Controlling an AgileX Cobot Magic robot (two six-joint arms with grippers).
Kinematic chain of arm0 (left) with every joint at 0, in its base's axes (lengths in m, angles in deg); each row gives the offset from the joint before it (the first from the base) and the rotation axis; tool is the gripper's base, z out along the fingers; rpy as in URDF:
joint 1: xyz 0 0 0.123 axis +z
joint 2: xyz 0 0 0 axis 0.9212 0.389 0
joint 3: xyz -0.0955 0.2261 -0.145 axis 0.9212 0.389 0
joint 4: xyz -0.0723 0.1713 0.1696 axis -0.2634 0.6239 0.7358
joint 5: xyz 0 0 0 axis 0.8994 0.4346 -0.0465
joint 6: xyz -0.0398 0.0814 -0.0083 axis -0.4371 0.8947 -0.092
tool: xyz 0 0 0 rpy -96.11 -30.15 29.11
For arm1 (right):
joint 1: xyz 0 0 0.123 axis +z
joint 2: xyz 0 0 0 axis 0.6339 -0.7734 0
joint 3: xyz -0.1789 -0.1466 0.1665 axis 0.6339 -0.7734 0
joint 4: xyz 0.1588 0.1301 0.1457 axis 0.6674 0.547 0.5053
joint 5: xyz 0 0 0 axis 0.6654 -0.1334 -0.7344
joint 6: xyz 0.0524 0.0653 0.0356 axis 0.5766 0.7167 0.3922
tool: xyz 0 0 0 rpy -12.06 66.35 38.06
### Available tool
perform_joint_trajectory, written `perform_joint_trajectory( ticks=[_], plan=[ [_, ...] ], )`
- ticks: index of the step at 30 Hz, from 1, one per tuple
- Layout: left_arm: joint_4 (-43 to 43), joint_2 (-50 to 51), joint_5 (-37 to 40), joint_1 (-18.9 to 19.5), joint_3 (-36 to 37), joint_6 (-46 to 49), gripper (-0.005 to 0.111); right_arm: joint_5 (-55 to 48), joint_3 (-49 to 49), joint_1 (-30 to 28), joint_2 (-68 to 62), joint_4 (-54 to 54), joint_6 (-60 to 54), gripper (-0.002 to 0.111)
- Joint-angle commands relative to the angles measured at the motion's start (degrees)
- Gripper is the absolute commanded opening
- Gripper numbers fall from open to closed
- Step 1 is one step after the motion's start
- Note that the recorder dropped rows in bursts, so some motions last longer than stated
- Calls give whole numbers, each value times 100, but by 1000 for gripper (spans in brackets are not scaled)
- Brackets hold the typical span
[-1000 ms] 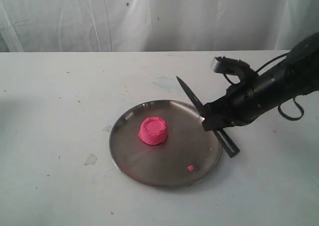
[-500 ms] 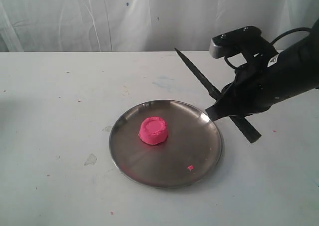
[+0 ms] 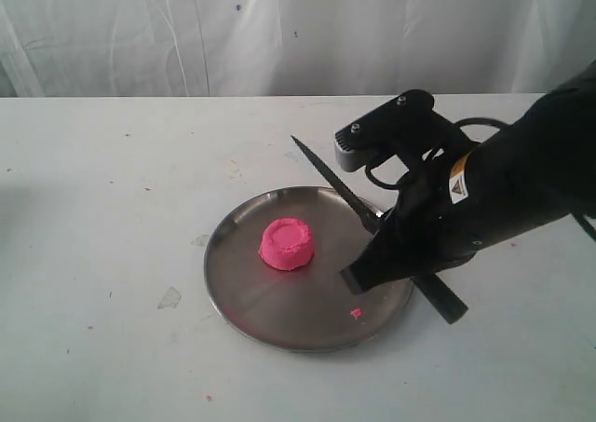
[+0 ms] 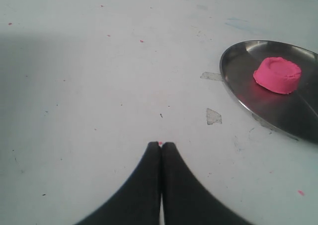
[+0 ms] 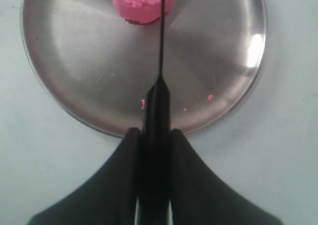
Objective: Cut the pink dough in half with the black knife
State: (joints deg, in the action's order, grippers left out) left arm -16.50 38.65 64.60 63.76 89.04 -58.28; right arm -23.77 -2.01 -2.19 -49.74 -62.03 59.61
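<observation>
One lump only in the exterior view: found the pink dough [image 3: 287, 244] whole, toward nine o'clock of the middle of the steel plate [image 3: 242, 292], with a tiny pink crumb [image 3: 355, 313] near the rim at five o'clock. Saw the right gripper [image 3: 372, 254] at the plate's three o'clock side, clamped on the handle of the black knife [image 3: 331, 175], with the blade lifted off the metal and pointing toward ten o'clock. Judged it held high so as to come down onto the lump, not yet touching it.

In the left wrist view, found the left gripper [image 4: 161, 146] closed tight on nothing, above bare desk [image 4: 89, 76], well apart from plate and dough. Probably kept out of the way.

In the right wrist view, saw fingers [image 5: 124, 155] pinching the handle from both sides, with the blade edge-on and its line crossing the dough just off its middle. Judged it aimed for the halving cut.
</observation>
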Motion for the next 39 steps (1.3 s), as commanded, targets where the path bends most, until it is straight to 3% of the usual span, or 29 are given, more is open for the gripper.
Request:
perform_joint_trajectory(
  ticks=[1,9,20,29,39],
  plan=[
    [-39,-29,17,-3,23,1,0,237,-70,212,31,-199,350,0],
    [-39,-29,17,-3,23,1,0,21,133,225,-95,-190,-2,0],
    [-39,-29,17,-3,23,1,0,-982,1324,225,-1486,-77,-470,0],
    [-39,-29,17,-3,23,1,0,-1031,1932,225,-2261,-78,-503,0],
    [-39,-29,-18,-15,23,1,0,-860,1957,225,-2714,-104,-572,0]
  ],
)
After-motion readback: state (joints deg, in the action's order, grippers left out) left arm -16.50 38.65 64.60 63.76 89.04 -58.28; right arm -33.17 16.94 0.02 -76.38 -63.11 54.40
